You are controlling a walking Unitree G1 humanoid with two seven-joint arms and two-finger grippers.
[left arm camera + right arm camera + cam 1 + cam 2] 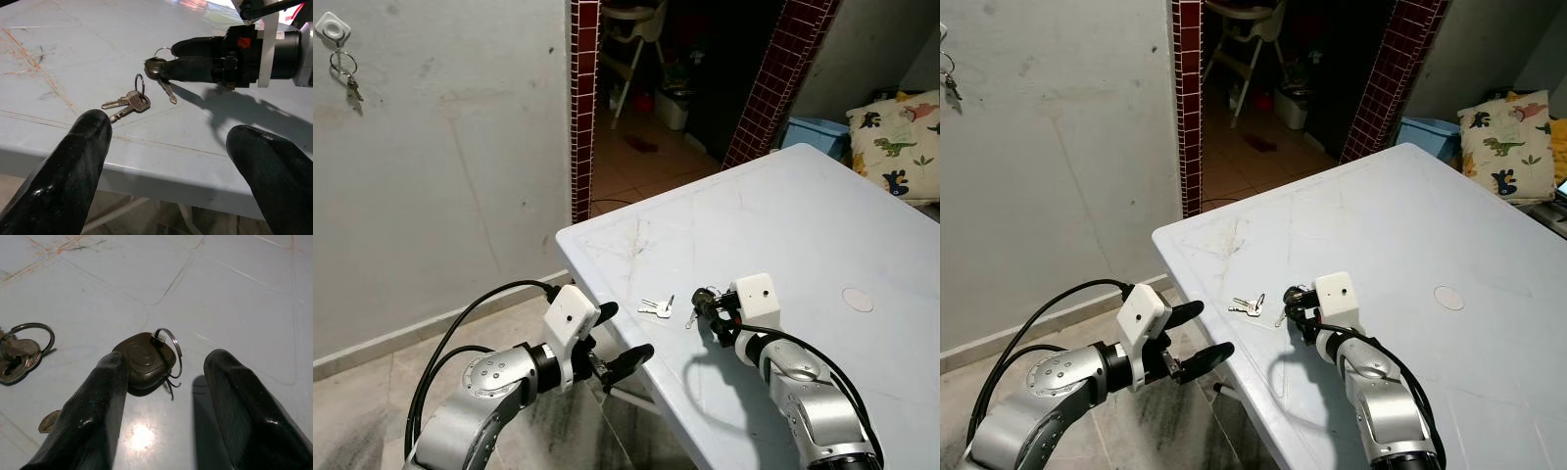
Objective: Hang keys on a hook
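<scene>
On scuffed white table (822,225): right end effector (164,377) open round brown-capped key (144,360); left end effector (625,338) open, empty.

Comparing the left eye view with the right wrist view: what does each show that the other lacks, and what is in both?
Left eye view alone: the wall hook already carrying keys, the left gripper open off the table edge, the doorway, a dinosaur pillow.

Right wrist view alone: the brown-headed key in detail, with its wire ring, lying between the right gripper's open fingers.

Both: the silver keys on the pale table.
</scene>
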